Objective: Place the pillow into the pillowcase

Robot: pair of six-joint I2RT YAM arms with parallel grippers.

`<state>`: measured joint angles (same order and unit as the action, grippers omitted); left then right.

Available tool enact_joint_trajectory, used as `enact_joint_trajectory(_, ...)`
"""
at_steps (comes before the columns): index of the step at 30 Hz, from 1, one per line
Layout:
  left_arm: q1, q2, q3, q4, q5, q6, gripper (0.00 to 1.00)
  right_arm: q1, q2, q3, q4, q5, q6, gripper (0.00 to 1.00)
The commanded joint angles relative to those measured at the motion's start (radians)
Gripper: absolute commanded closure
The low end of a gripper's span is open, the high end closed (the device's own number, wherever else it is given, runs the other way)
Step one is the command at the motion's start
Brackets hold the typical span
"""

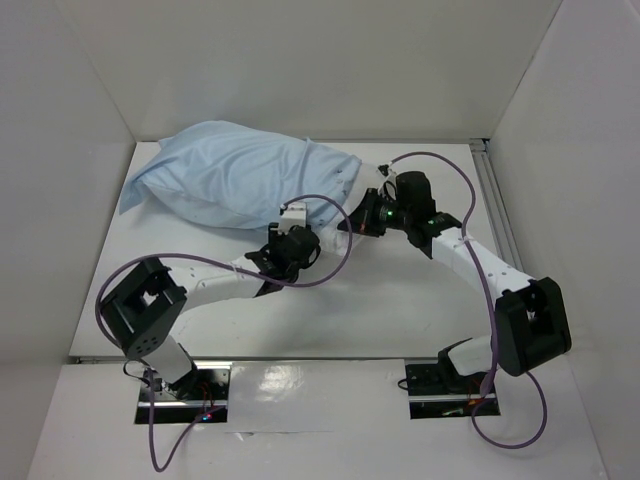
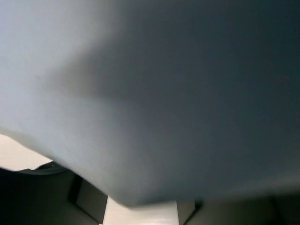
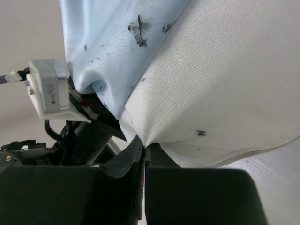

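The left arm (image 1: 212, 285) and right arm (image 1: 470, 255) share white links, boxy black joints and looping purple cables (image 1: 440, 155); the right gripper (image 3: 144, 145) is black.

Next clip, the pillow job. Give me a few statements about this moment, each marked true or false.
1. The pillowcase lies on the far left part of the table. True.
2. The pillow lies wholly outside the pillowcase. False: it is mostly inside, with white showing only at the open end.
3. The right gripper is shut, pinching the pillow's white fabric. True.
4. The left wrist camera sees the table clearly. False: cloth fills nearly its whole view.
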<state>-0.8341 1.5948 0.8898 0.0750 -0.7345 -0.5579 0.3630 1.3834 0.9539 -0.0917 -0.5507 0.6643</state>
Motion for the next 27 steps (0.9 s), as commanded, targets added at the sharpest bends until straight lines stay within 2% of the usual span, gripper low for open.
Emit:
enact_joint_trajectory(1, 0.018, 0.027, 0.017, 0.043, -0.087, -0.017, 0.43, -0.007, -0.007, 0.06, 0.033, -0.012, -0.014, 1.0)
enact_joint_trajectory(3, 0.029, 0.027, 0.026, 0.02, -0.097, -0.017, 0.51, -0.007, -0.007, 0.06, 0.033, -0.012, -0.014, 1.0)
enact_joint_trajectory(4, 0.029, 0.027, 0.026, 0.02, -0.097, -0.028, 0.61, -0.007, -0.007, 0.06, 0.033, -0.012, -0.014, 1.0)
enact_joint_trajectory(6, 0.038, 0.015, 0.035, -0.029, -0.111, -0.051, 0.75, -0.007, 0.002, 0.06, 0.033, -0.012, -0.014, 1.0)
enact_joint_trajectory(7, 0.038, 0.014, 0.044, -0.049, -0.111, -0.051, 0.84, -0.007, 0.002, 0.06, 0.033, -0.012, -0.014, 1.0)
enact_joint_trajectory(8, 0.049, 0.004, 0.054, -0.076, -0.12, -0.075, 1.0, -0.007, 0.002, 0.06, 0.033, -0.012, -0.014, 1.0)
enact_joint_trajectory(11, 0.049, -0.044, 0.054, -0.125, -0.066, -0.065, 1.0, -0.007, 0.012, 0.06, 0.046, -0.012, -0.003, 1.0)
enact_joint_trajectory(14, 0.006, -0.128, 0.066, -0.135, 0.051, -0.051, 1.0, -0.007, 0.026, 0.06, 0.087, -0.021, 0.021, 1.0)
enact_joint_trajectory(18, -0.08, -0.183, 0.144, -0.14, 0.357, -0.085, 1.0, -0.007, 0.088, 0.06, 0.181, -0.051, 0.076, 1.0)
enact_joint_trajectory(20, -0.129, -0.196, 0.216, -0.126, 0.432, -0.094, 1.0, -0.007, 0.141, 0.074, 0.237, -0.06, 0.089, 1.0)
enact_joint_trajectory(22, -0.129, -0.196, 0.303, -0.086, 0.575, -0.105, 1.0, -0.007, 0.189, 0.092, 0.25, -0.06, 0.089, 1.0)
enact_joint_trajectory(24, -0.129, -0.196, 0.369, -0.086, 0.639, -0.079, 1.0, -0.016, 0.21, 0.12, 0.25, -0.051, 0.077, 1.0)
enact_joint_trajectory(27, -0.129, -0.174, 0.547, -0.139, 0.71, -0.021, 1.0, -0.045, 0.232, 0.144, 0.222, -0.084, 0.052, 1.0)
